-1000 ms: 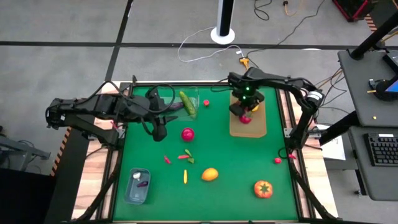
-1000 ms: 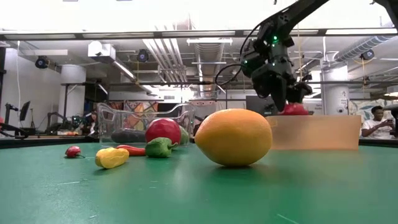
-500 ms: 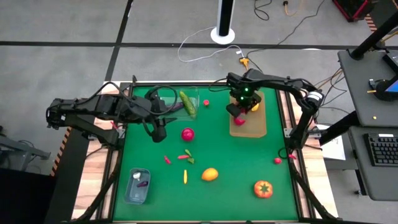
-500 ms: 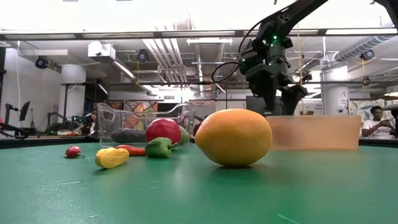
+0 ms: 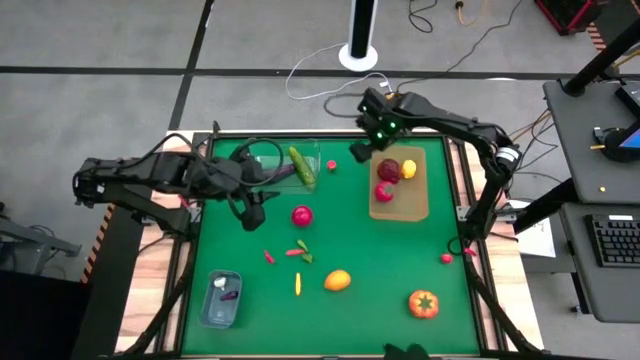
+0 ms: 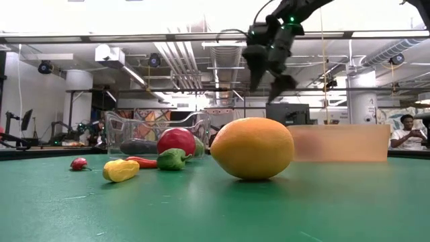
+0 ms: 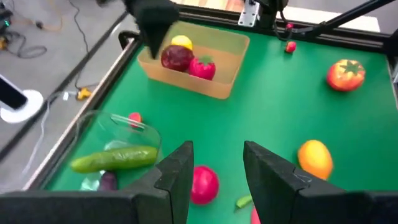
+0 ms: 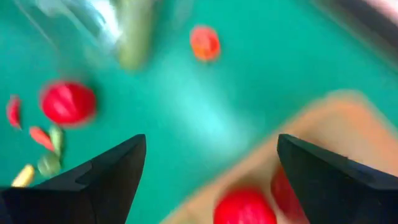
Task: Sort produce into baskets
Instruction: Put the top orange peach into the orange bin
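The tan tray at the far right holds a dark red fruit, a yellow one and a red one. My right gripper hangs open and empty above the tray's far left corner, high over the table. The clear tub at the far left holds a green cucumber. My left gripper stands open and empty in the air beside that tub, short of a red round fruit on the green mat.
Loose on the mat lie an orange fruit, a tomato, small chillies, a yellow piece and a small red piece. A bluish tub stands at the near left. Small red pieces lie by the right edge.
My right gripper has opened and let go of the red fruit, which now lies in the tan tray. It has then risen and swung toward the far edge and left, off the tray's far left corner, tipping as it went.
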